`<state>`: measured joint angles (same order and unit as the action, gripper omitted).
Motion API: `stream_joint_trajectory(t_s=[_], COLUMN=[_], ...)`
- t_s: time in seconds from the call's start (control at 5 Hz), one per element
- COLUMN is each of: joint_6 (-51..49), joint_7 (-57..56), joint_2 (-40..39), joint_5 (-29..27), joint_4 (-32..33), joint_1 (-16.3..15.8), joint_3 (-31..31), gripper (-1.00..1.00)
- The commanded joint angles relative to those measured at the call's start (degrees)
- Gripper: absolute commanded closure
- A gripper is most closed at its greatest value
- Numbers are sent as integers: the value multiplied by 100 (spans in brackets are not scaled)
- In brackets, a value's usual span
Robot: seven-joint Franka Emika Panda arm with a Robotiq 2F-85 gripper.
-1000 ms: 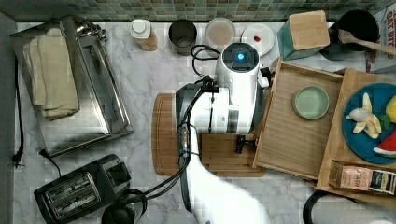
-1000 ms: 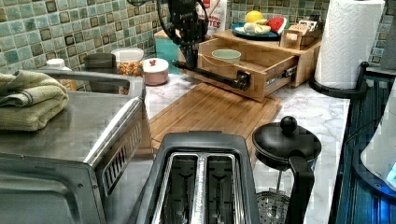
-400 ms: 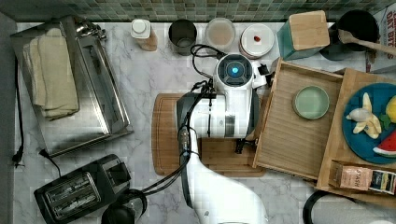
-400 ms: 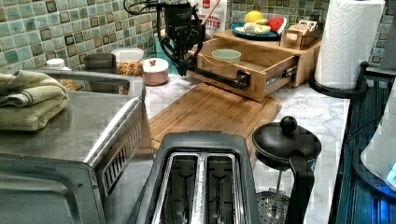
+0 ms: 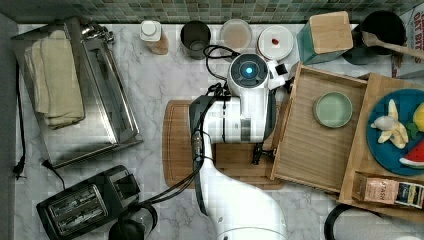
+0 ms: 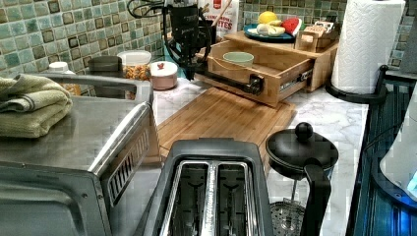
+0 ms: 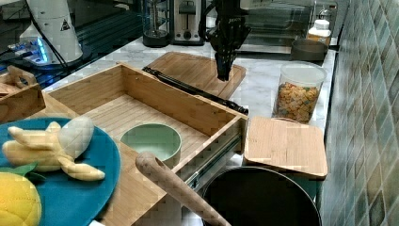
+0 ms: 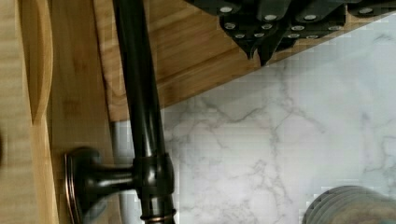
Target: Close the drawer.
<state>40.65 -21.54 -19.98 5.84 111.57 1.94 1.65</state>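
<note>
The drawer (image 5: 310, 150) stands pulled out from the wooden stand, over the cutting board's edge, with a green bowl (image 5: 333, 109) inside it. A dark bar handle (image 6: 231, 81) runs along its front; it also appears in the right view (image 7: 193, 87) and the wrist view (image 8: 140, 107). My gripper (image 6: 191, 73) hangs in front of the drawer, near the handle's end closest to the tiled wall, pointing down over the board's corner. Its fingertips (image 8: 258, 51) meet, shut on nothing, a short way from the handle. In the right view the gripper (image 7: 223, 75) hovers well above the board.
The cutting board (image 5: 177, 145) lies under my arm. Jars (image 5: 235, 34) and a white lidded pot (image 5: 275, 41) line the wall behind the gripper. A blue fruit plate (image 5: 395, 130) sits on the stand. A toaster oven (image 5: 75, 90), toaster (image 5: 80, 207) and kettle (image 6: 300, 157) stand farther off.
My wrist has shifted slightly along the drawer's front, toward the tiled wall, and dropped a little. The drawer has not moved.
</note>
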Motion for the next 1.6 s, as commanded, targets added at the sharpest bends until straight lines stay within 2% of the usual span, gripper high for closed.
stream_joint_trajectory(t_s=[0.2, 0.4, 1.0, 1.2, 1.4, 1.6], joint_6=[21, -54, 96, 197, 412, 151], joint_7=[33, -74, -712, -931, -1472, -1860], joint_2=[-294, -256, -58, 86, 249, 242], joint_5=[375, 408, 299, 240, 110, 186], joint_4=[-424, -391, -56, 173, 439, 321], joint_1=[-93, -106, 316, 508, 849, 1146], joint_3=[-21, 31, 127, 242, 359, 507], gripper=[100, 100, 100, 100, 100, 100])
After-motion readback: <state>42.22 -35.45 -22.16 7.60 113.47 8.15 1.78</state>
